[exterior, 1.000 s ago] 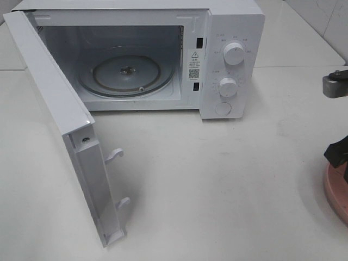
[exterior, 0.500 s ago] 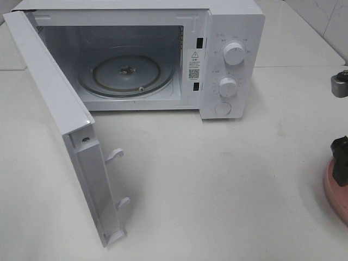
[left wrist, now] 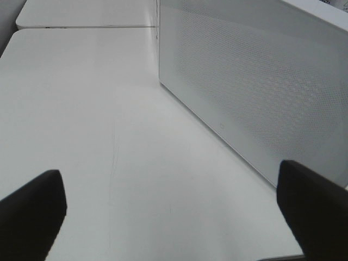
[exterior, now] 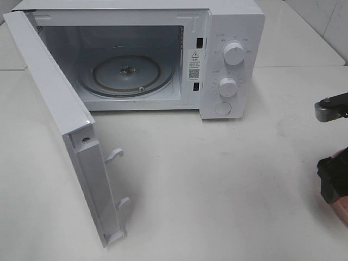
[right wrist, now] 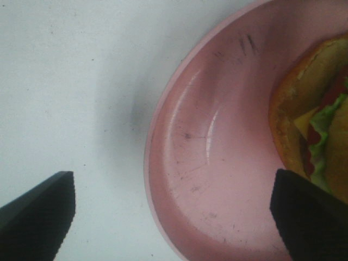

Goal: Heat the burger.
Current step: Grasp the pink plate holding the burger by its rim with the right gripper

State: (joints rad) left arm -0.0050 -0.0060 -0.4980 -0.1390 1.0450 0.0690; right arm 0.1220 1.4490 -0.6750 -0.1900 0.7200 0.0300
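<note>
In the right wrist view the burger (right wrist: 315,125) lies on a pink plate (right wrist: 217,163), tipped so its golden bun, lettuce, red and yellow layers face the camera. My right gripper (right wrist: 174,223) stands open above the plate's rim, one finger over the table and the other near the burger, holding nothing. From the high camera this gripper (exterior: 333,182) shows at the right edge, covering most of the plate (exterior: 343,212); the burger is hidden there. My left gripper (left wrist: 171,217) is open and empty over bare table beside the microwave door (left wrist: 255,92).
A white microwave (exterior: 231,60) stands at the back with its door (exterior: 65,125) swung wide open toward the front left. Its glass turntable (exterior: 126,73) is bare. White tabletop (exterior: 217,179) lies between the microwave and the plate.
The right arm has come down lower over the plate at the right edge and shifted slightly left. The microwave and its door have not moved.
</note>
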